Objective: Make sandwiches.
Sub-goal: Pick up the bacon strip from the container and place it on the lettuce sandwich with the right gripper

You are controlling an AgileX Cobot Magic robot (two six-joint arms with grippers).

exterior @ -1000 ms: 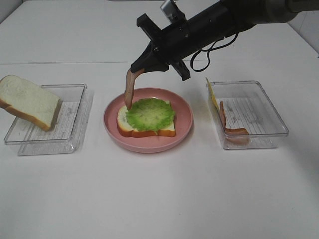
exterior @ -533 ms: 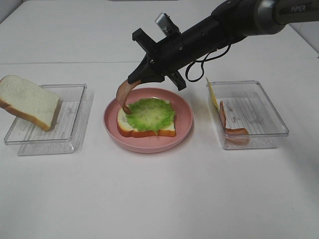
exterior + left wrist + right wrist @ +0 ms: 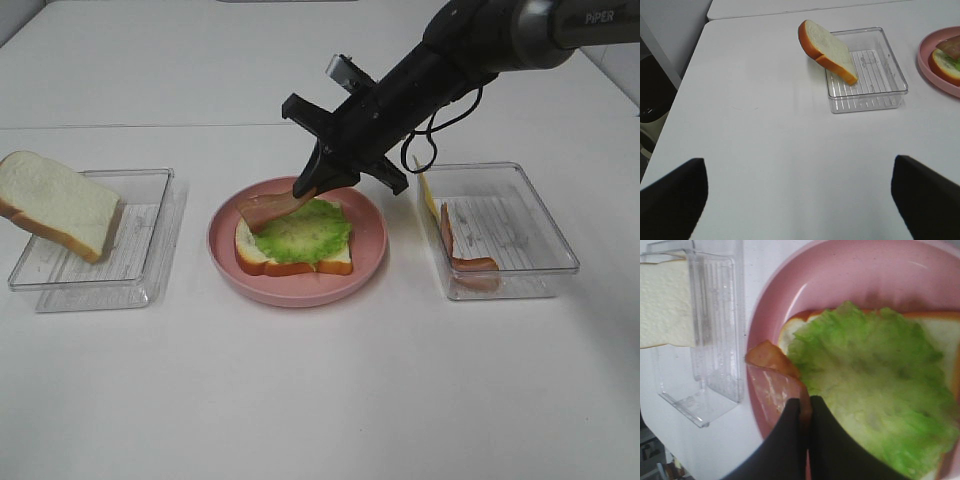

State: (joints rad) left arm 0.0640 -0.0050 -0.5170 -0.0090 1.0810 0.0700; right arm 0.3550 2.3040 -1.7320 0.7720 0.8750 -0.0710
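Right pincer [image 3: 305, 187] was clamped on one end of a floppy reddish-brown bacon strip [image 3: 265, 208]; the wrist view showed both fingers pressed together on it. The strip's free end lay on the far-left corner of the half-built sandwich [image 3: 295, 245], a white, brown-crusted bread slice [image 3: 285, 264] under a ruffled green lettuce leaf [image 3: 305, 232]. It sat in the round pink plate [image 3: 372, 238] at the table's middle. In the wrist view part of the strip overhung the bread's left edge, above bare plate.

Judgement: letting go here would probably leave the strip hanging off the crust. Better to carry the held end low and rightward so the strip unrolls flat across the leaf. Part the fingers only once that end touches. Keep the tips off the lettuce so it does not drag.

Left pincer [image 3: 800, 200] hung with fingers wide apart over bare table. The left clear plastic tray [image 3: 140, 282] carried a second white bread slice [image 3: 55, 205] leaning on its rim. The right clear plastic tray [image 3: 545, 240] held a spare bacon strip [image 3: 468, 263] and a yellow cheese square [image 3: 428, 196].
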